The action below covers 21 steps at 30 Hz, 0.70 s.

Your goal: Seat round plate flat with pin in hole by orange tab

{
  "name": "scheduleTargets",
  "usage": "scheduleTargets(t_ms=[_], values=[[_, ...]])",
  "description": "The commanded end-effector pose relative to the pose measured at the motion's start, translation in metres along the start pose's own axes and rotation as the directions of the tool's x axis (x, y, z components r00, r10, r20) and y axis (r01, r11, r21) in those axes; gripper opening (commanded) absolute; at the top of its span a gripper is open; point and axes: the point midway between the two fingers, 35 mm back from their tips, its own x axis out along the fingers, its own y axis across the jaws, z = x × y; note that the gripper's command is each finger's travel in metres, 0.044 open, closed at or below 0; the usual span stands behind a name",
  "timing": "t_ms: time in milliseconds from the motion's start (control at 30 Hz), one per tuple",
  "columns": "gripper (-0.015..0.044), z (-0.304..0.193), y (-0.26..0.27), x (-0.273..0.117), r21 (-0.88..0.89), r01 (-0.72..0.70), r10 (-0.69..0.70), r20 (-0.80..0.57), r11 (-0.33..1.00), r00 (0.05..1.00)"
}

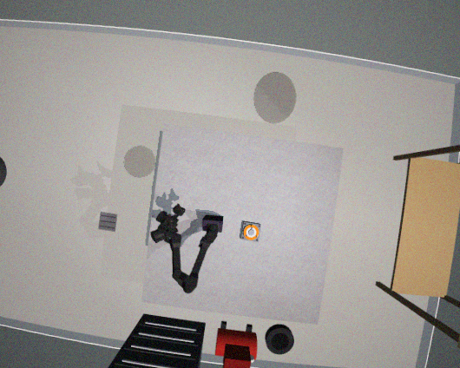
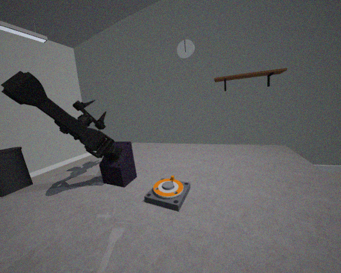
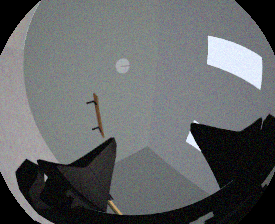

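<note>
The grey base point(image 2: 168, 197) lies nearest the exterior camera, carrying the round plate point(image 2: 168, 187) with its orange tab point(image 2: 172, 178) on the far side. Well apart from the base, raised beyond the arm's dark pedestal point(image 2: 118, 164), the gripper point(image 2: 92, 111) stands wide open, holding nothing.

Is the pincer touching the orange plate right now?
No. In the exterior view the open pincer is raised high beside the arm's base block, well apart from the orange plate on its grey base.

Matte black arm point(image 2: 69, 123), pointed black fingers point(image 2: 102, 116), dark purple base block point(image 2: 119, 164)
</note>
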Motion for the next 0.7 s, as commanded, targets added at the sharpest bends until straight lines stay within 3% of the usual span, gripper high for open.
scheduleTargets(t_ms=[0, 300, 467, 667], values=[[0.0374, -0.001, 0.0, 0.002, 0.003, -0.004, 0.004, -0.005, 1.0, 1.0], [0.0137, -0.049, 0.023, 0.08, 0.141, -0.157, 0.186, -0.229, 0.977, 0.955], [0.0006, -0.095, 0.045, 0.121, 0.234, -0.233, 0.309, -0.378, 0.944, 0.873], [0.0, -0.139, 0.075, 0.14, 0.365, -0.289, 0.443, -0.47, 0.885, 0.764]])
